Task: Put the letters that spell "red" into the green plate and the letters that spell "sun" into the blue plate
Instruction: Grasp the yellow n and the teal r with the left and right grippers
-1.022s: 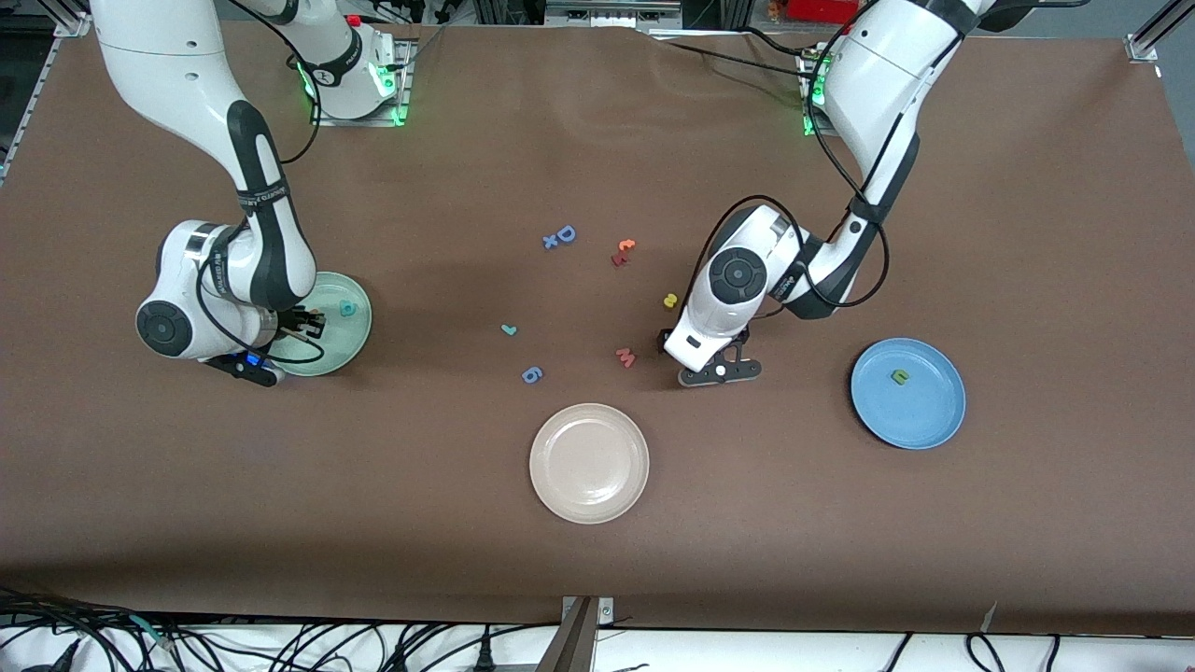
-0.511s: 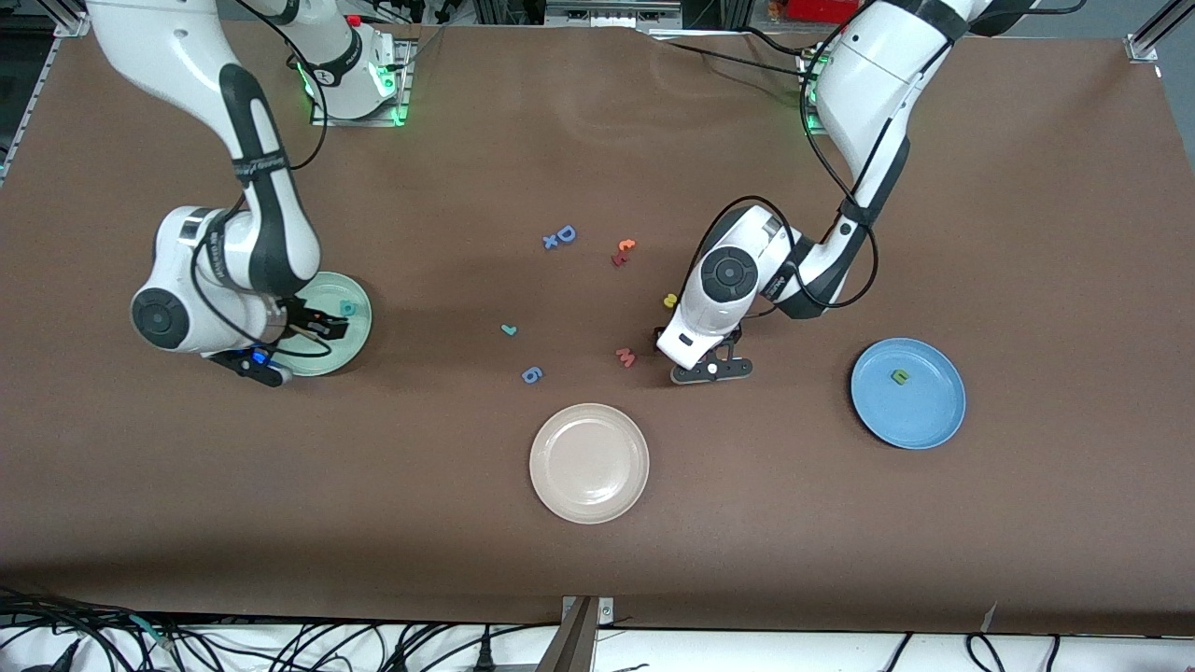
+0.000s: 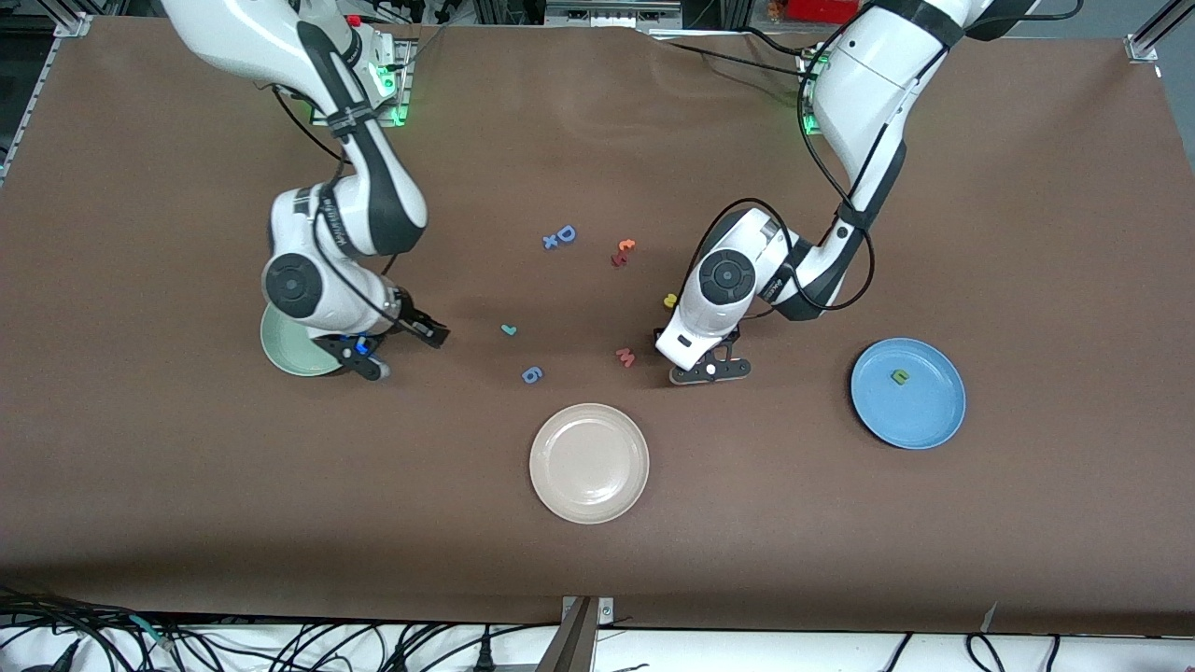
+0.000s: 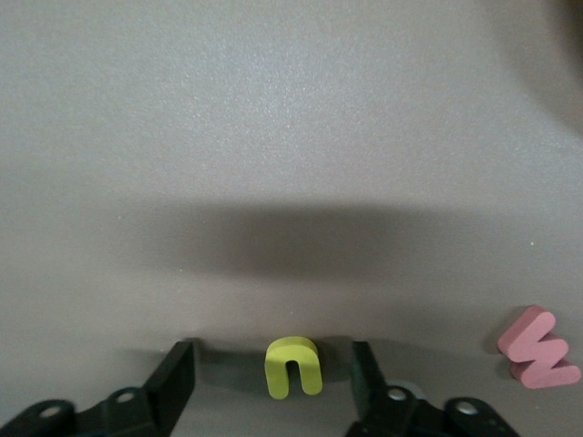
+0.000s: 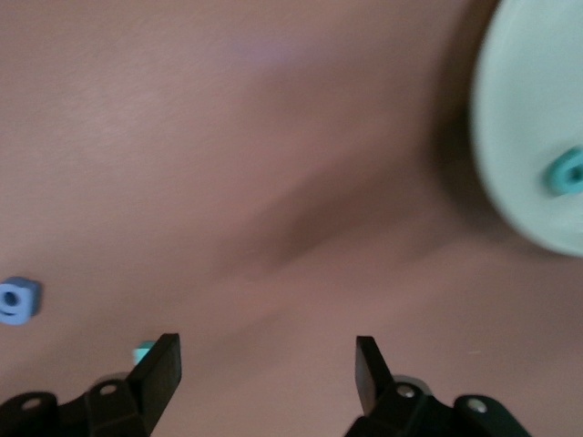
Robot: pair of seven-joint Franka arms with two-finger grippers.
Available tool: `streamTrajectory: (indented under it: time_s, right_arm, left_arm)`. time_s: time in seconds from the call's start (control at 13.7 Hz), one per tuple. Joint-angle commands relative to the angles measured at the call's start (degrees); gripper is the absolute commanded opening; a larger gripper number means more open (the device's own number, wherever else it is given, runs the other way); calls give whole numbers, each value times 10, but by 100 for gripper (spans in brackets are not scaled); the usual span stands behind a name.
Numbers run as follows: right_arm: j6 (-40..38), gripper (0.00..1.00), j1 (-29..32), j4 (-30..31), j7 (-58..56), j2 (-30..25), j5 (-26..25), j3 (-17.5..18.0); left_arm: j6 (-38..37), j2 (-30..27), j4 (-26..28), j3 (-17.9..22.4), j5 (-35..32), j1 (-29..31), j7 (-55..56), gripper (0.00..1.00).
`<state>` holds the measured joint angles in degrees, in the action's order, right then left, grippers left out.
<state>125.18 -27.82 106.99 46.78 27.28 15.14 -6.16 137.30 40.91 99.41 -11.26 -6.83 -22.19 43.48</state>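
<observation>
My left gripper [image 3: 668,317] [image 4: 273,357] is down at the table with its fingers open on either side of a yellow u/n letter [image 3: 669,301] [image 4: 293,366], a gap on each side. The blue plate [image 3: 924,415] holds a dark green letter [image 3: 899,376]. My right gripper [image 3: 422,329] [image 5: 266,350] is open and empty, between the green plate [image 3: 288,355] [image 5: 524,118] and a teal r [image 3: 509,329] [image 5: 143,351]. The right arm hides most of the green plate in the front view. A teal letter [image 5: 567,171] lies in that plate.
A pink W [image 3: 625,356] [image 4: 537,349] lies close to the left gripper. A blue 6 shape [image 3: 531,374] [image 5: 18,300], a blue D with an x [image 3: 560,236] and a red-orange pair [image 3: 623,251] lie mid-table. A cream plate [image 3: 588,462] sits nearer the front camera.
My right gripper opened over the green plate, then swung off it toward the middle of the table. My left gripper edged over the yellow letter and its fingers narrowed.
</observation>
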Motion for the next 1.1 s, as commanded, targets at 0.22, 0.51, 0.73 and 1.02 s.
streamTrajectory:
  time_s: [0.22,0.51,0.73,1.02]
  right_arm:
    - [103,90,-54,-4,85,38,4,9]
    - [126,88,-82,-2,88,59,5,9]
    - [137,81,-94,-2,88,73,5,9]
    - [162,73,-97,-3,86,87,2,8]
  left_arm:
    - [0,7,-13,8,-12,-14,7,60]
    - [0,7,-13,9,-28,-15,7,51]
    - [0,7,-13,9,-28,-15,7,43]
    - [0,7,-13,9,-34,-15,7,34]
